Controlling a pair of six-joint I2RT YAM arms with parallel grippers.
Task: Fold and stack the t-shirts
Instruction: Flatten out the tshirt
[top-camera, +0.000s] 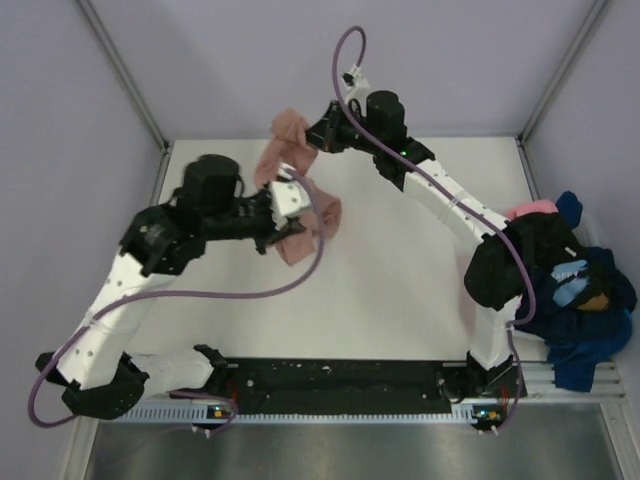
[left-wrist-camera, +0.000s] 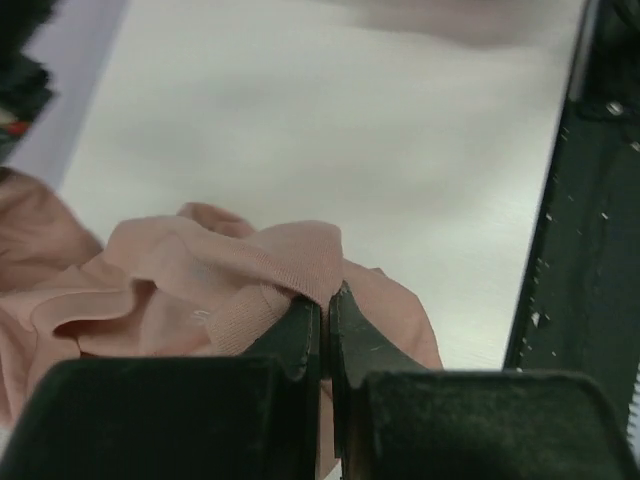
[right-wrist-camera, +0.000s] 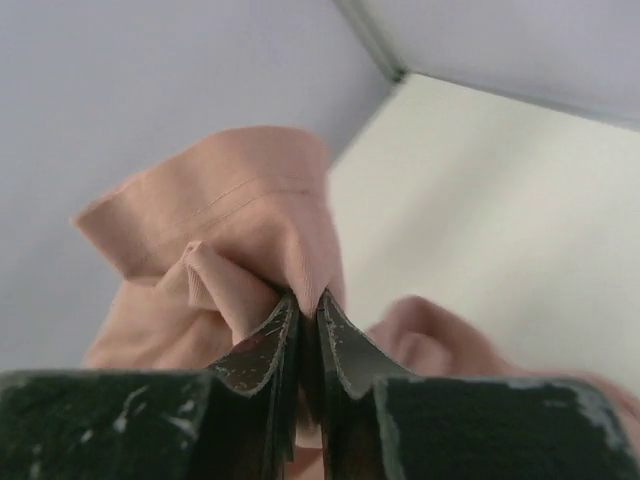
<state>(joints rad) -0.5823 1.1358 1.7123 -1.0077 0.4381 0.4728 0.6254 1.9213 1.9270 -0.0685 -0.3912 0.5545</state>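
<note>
Left claw (left-wrist-camera: 325, 300) clamps shut on the rose-pink shirt (top-camera: 275, 158); right claw (right-wrist-camera: 308, 300) pinches another edge; it hangs bunched above the desk (top-camera: 400, 270), probably for spreading flat.

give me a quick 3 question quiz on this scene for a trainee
1. True or false: the left fingers and the right fingers are both shut on the rose shirt.
2. Where on the table does the pile of other shirts lie? A) right edge B) left edge C) centre
3. In the top view, which arm grips the rose shirt's far end?
Key: 1 true; 2 A; 3 the right arm.
</note>
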